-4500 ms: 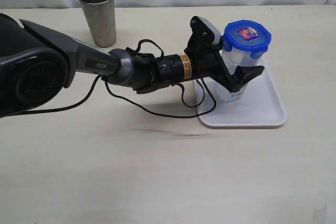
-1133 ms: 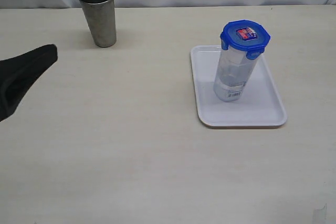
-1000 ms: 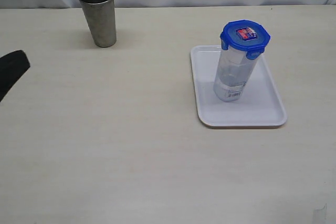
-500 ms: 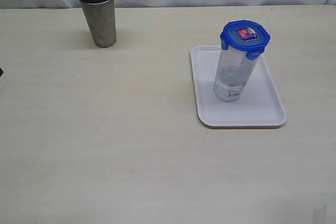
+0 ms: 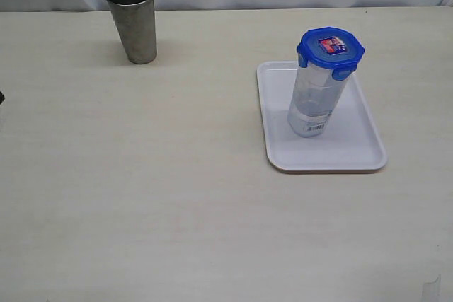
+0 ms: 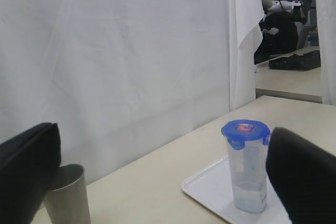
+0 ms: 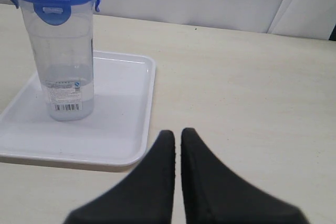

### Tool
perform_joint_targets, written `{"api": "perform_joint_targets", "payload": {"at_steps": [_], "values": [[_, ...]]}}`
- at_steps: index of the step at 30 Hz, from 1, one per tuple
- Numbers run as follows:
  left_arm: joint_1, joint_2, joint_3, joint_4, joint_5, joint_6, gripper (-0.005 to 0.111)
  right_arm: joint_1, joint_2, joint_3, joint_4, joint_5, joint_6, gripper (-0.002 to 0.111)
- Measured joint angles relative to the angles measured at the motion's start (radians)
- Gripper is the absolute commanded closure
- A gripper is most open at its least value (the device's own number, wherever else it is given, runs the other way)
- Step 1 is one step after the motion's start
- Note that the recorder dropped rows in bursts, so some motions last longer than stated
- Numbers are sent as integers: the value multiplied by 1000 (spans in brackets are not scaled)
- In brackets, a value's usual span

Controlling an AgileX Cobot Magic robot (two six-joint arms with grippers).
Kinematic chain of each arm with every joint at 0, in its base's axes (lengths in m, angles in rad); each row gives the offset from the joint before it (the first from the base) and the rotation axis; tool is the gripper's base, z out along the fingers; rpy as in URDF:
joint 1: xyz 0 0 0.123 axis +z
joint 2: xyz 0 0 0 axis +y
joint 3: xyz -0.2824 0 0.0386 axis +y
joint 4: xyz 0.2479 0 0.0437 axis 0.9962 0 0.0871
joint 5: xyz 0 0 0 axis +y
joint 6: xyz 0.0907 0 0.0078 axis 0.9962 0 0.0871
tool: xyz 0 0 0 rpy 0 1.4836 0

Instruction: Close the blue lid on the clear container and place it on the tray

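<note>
1. We are seeing the clear container (image 5: 315, 104) standing upright on the tray (image 5: 354, 155) at the right of the table (image 5: 177, 210). It is resting near the tray's middle, well inside the raised rim, so it is sitting squarely on the flat floor.
2. The blue lid (image 5: 330, 49) is lying level on the container's mouth with its sticker facing up. The flaps we can make out are hanging down against the wall. We are judging it snapped shut, though the far flaps are hidden from us.
3. The left jaws are standing wide apart and gripping nothing. Their wrist view is framing the container from well away, so the container is standing on its own.
4. The right jaws are pressed together and empty. They are hovering well above the table, back from the tray and not touching it.
5. The grey metal cup (image 5: 132, 19) is standing at the far left, well apart from the tray. It is playing no part in the task.
6. With neither arm reaching into the working area, we are reading the task as finished: lid on, container on the tray.
</note>
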Motion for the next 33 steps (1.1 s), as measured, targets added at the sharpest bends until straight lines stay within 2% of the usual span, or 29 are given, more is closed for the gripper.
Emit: {"api": "perform_joint_targets", "payload": {"at_steps": [13, 17, 20, 24, 27, 32, 33], "values": [[0, 0, 0, -14, -2, 0, 2, 0, 0, 0, 0, 0, 0, 104], [0, 0, 0, -148, 13, 6, 2, 0, 0, 0, 0, 0, 0, 104], [0, 0, 0, -302, 52, 61, 2, 0, 0, 0, 0, 0, 0, 104], [0, 0, 4, -492, 85, 189, 2, 0, 0, 0, 0, 0, 0, 104], [0, 0, 33, -628, 90, 359, 2, 0, 0, 0, 0, 0, 0, 104], [0, 0, 122, -896, 73, 780, 2, 0, 0, 0, 0, 0, 0, 104], [0, 0, 161, -971, 46, 937, 2, 0, 0, 0, 0, 0, 0, 104]]}}
